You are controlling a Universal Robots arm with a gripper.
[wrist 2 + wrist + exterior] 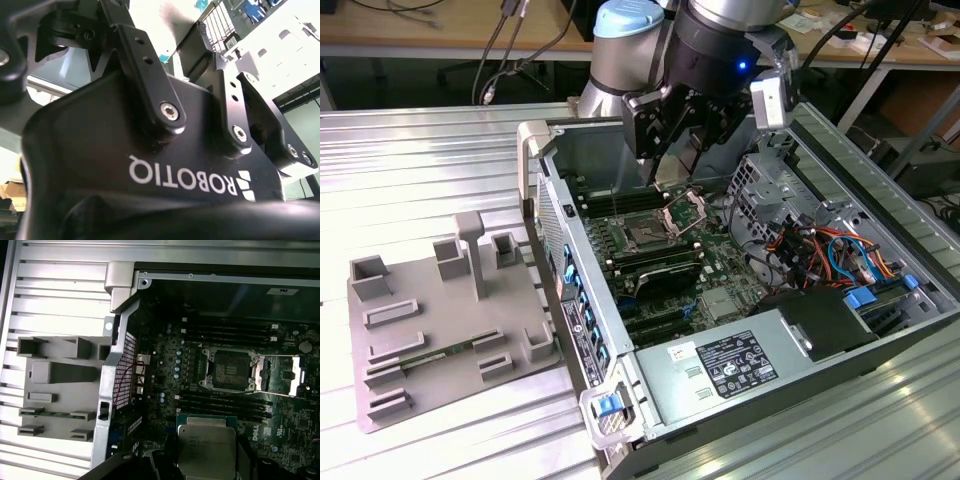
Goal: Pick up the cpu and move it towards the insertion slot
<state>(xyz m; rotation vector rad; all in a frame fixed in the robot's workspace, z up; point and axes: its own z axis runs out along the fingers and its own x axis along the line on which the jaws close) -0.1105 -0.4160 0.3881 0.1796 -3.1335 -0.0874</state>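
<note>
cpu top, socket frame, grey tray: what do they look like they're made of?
The cpu: dull grey metal lid, matte, with a thin green rim, probably laminate.
The insertion slot: shiny silver frame, likely steel; it glints around a dark centre.
The grey tray: plastic by the look, matte, uniform grey, moulded blocks.

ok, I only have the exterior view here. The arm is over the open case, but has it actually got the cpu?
Observer: Looks like it. In the first wrist view the cpu sits close under the camera, metal top up, with the gripper and its dark jaws on two sides of it.
Operator: Slot ready?
Observer: The insertion slot is uncovered with its dark centre exposed, and its bracket is swung open to one side.
Operator: Is the cpu over it?
Observer: No. In that view the cpu is off to one side, and a bank of memory slots lies between the two.
</note>
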